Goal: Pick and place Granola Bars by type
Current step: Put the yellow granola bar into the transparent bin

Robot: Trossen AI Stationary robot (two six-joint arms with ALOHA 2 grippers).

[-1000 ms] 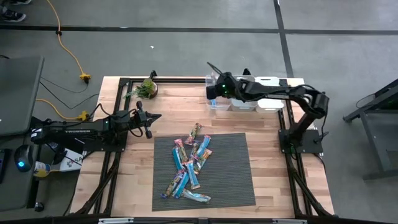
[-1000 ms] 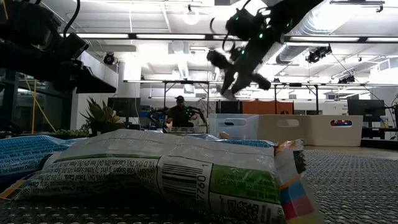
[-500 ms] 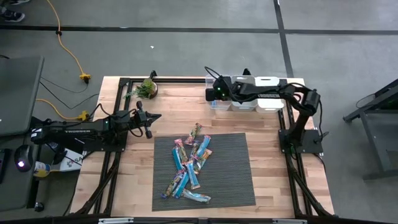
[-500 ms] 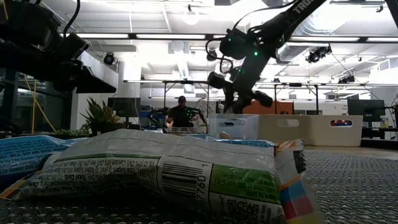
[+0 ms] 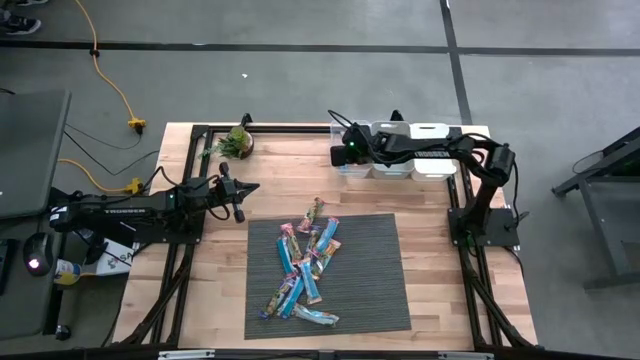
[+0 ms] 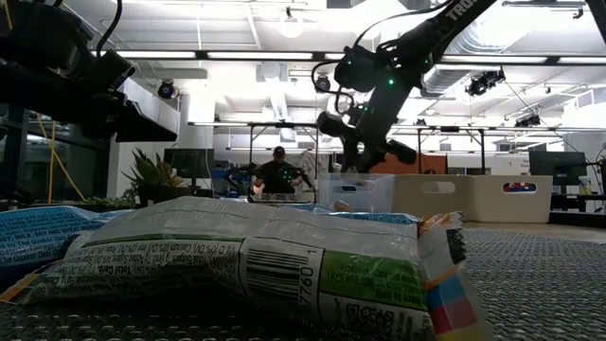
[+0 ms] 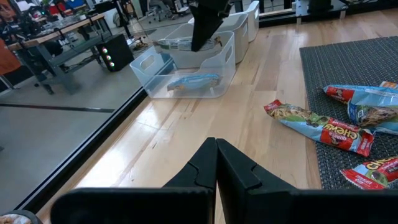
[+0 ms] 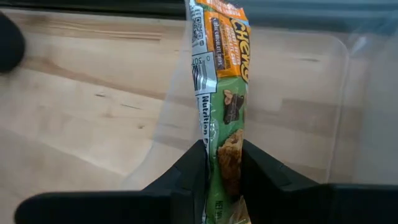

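Note:
Several granola bars (image 5: 305,265) in light blue, pink and green wrappers lie in a loose pile on the grey mat (image 5: 370,290); one fills the foreground of the low view (image 6: 246,260). My right gripper (image 5: 345,150) hangs over the clear bin (image 5: 352,170) at the table's far edge, shut on a green and orange bar (image 8: 224,74). A light blue bar (image 7: 193,81) lies on that bin's floor. My left gripper (image 5: 238,203) waits shut, above bare wood left of the mat. My right gripper (image 8: 222,152) pinches the green and orange bar between its two fingers at the green end (image 8: 227,134). The fingers lie along the bar and slant down from above. The bar's orange end (image 8: 227,25) sticks out past the fingertips, lifted clear above the clear bin.
Two white bins (image 5: 395,168) (image 5: 435,168) stand in a row right of the clear one. A small potted plant (image 5: 237,142) sits at the table's far left corner. Bare wood lies between the mat and the bins. A person (image 6: 275,175) sits in the room beyond.
My right gripper, still shut on the bar, has come down a little over the clear bin and tipped, then slowed over the last half second. The bars on the mat have not moved.

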